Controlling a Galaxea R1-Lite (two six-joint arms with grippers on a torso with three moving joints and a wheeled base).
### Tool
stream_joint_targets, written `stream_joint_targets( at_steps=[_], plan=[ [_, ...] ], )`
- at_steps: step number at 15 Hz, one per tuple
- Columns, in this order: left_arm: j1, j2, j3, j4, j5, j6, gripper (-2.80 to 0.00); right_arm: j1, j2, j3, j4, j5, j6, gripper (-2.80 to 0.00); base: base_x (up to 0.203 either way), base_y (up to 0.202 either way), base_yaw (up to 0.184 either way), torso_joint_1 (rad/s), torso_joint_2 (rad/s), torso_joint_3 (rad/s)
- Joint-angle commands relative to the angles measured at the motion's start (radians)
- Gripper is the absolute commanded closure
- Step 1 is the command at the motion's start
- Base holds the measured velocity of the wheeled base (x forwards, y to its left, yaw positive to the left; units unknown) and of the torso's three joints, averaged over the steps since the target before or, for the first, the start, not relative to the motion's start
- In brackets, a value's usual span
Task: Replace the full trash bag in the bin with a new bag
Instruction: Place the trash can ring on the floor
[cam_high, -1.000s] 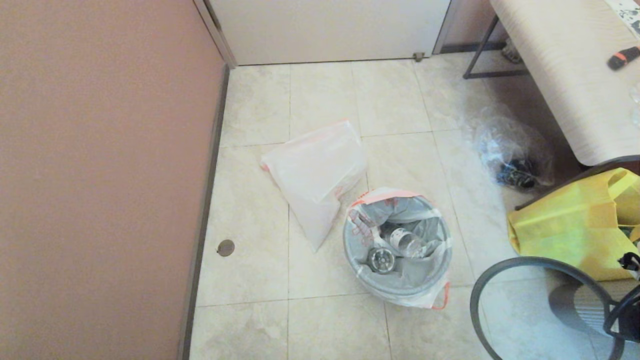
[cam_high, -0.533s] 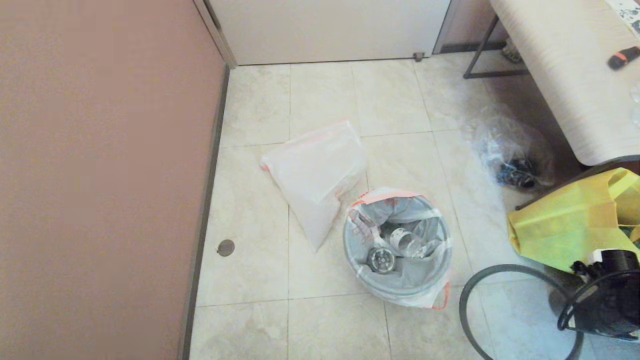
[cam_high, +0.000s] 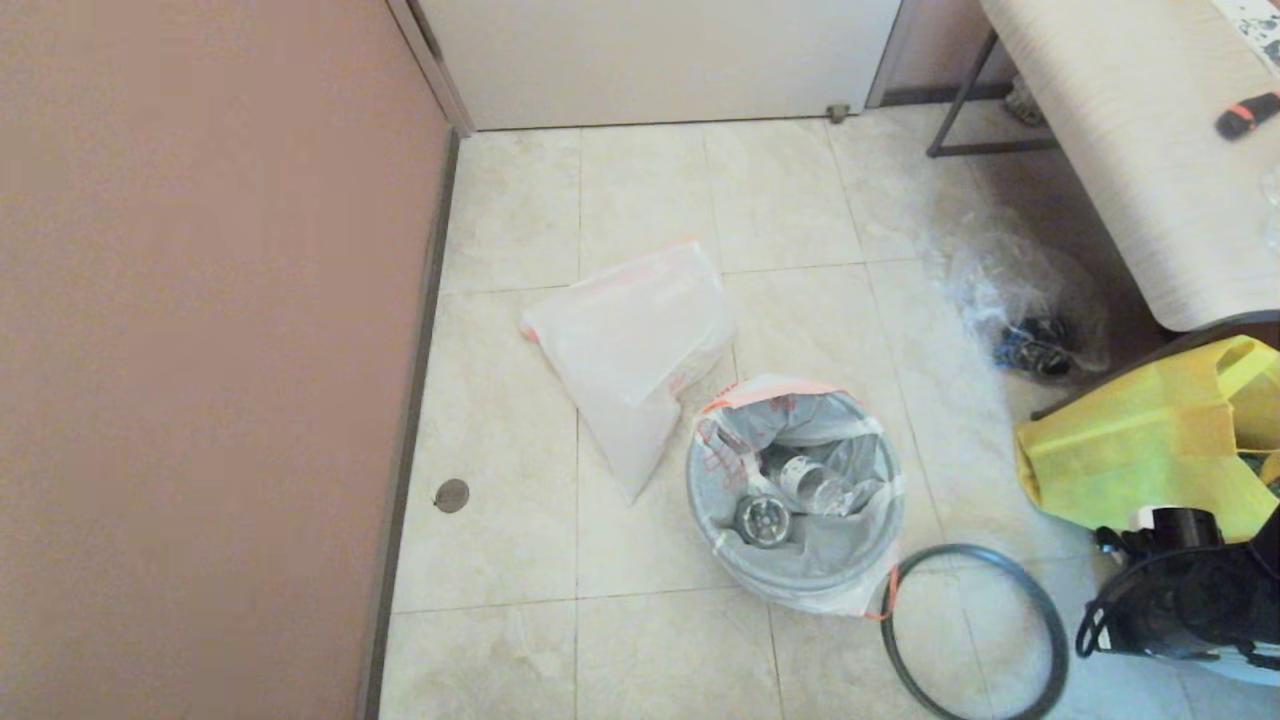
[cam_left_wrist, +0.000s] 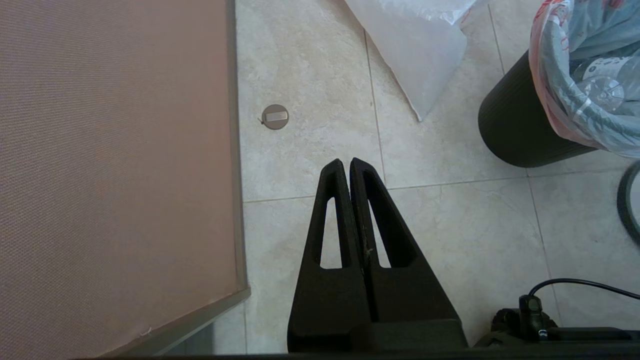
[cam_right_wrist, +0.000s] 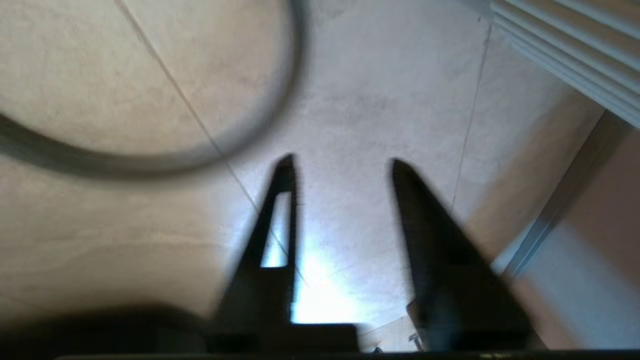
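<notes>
The bin (cam_left_wrist: 517, 132), a small round black bucket, stands on the tiled floor. The full trash bag (cam_high: 800, 480) sits in it, its red-orange edge folded over the top and bottles showing inside. The bin's dark grey rim ring (cam_high: 960, 548) is falling to the floor by the bin's right side. The new bag (cam_high: 630, 350) lies flat and limp just beyond the bin to its left. My right gripper (cam_right_wrist: 342, 162) hangs open and empty above the floor beside the ring (cam_right_wrist: 150, 167). My left gripper (cam_left_wrist: 345, 162) is shut and empty, hovering over the tiles left of the bin.
A pink wall (cam_high: 200, 350) runs along the left, with a floor drain (cam_high: 452, 495) near it. A clear bag with dark items (cam_high: 1030, 310), a yellow tote (cam_high: 1150, 450) and a pale table (cam_high: 1130, 150) crowd the right side. My right arm (cam_high: 1170, 600) fills the lower right corner.
The right gripper brought the rim ring down and leftward, then opened and let it go. The ring is now falling to the floor beside the bin. The left arm has not moved.
</notes>
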Motion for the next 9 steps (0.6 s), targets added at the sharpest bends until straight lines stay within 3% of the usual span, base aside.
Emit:
stream_joint_targets(
  at_steps=[1,6,7,8,9],
  plan=[
    [-0.001,0.001,0.000,0.001,0.001,0.000,0.00,-0.004,-0.047,0.036,-0.003,0.000,0.000,-2.80,0.000,0.000,0.000,0.000,0.00,0.000],
    [0.000,0.001,0.000,0.001,0.001,0.000,0.00,0.010,-0.275,0.212,-0.004,0.055,-0.001,-2.80,0.000,0.000,0.000,0.000,0.00,0.000],
    [-0.001,0.001,0.000,0.001,0.001,0.000,0.00,0.026,-0.311,0.242,-0.005,0.066,-0.001,-1.69,0.000,0.000,0.000,0.000,0.00,0.000],
    [-0.001,0.001,0.000,0.001,0.001,0.000,0.00,0.041,-0.338,0.257,-0.005,0.087,0.005,0.00,0.000,0.000,0.000,0.000,0.00,0.000],
    [0.001,0.001,0.000,0.001,0.001,0.000,0.00,0.074,-0.366,0.276,-0.004,0.124,0.051,0.00,0.000,0.000,0.000,0.000,0.00,0.000]
  ],
)
